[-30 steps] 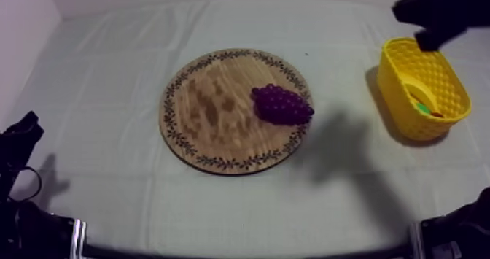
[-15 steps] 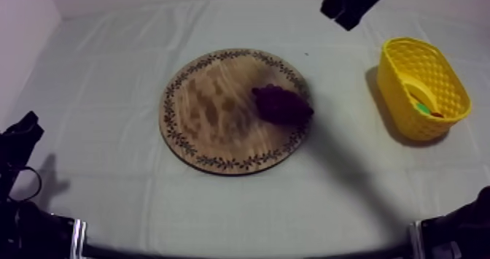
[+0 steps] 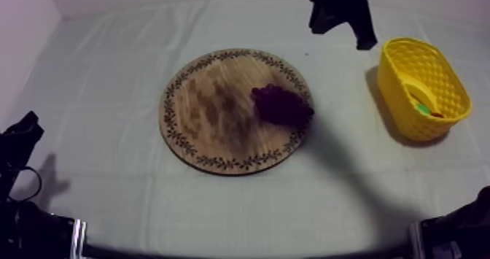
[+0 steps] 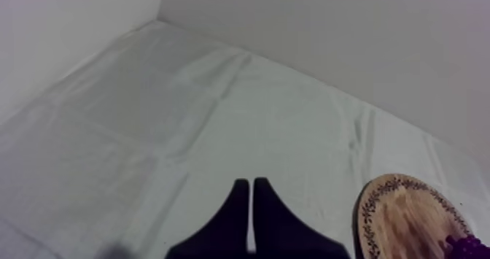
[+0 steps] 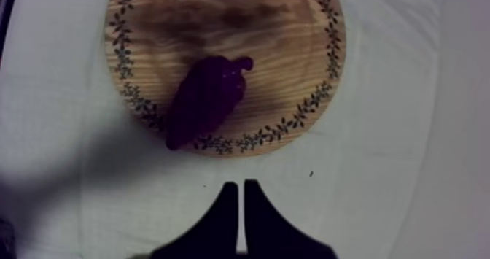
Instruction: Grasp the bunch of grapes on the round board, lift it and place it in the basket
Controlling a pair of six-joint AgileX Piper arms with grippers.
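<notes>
Hovering the right gripper (image 5: 237, 183), pressed together, over the desk (image 3: 109, 72) beyond the far right edge of the wooden board (image 3: 208, 112), with the bunch of grapes (image 3: 283, 105) lying on the board's right side, and judging it light, knobbly, perhaps slippery, best pinched across its broad middle.

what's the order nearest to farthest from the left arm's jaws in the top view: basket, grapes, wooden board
1. The wooden board, mid-table; its left rim comes closest to that side.
2. The grapes, lying on the board's right part.
3. The basket, at the table's far right.
</notes>
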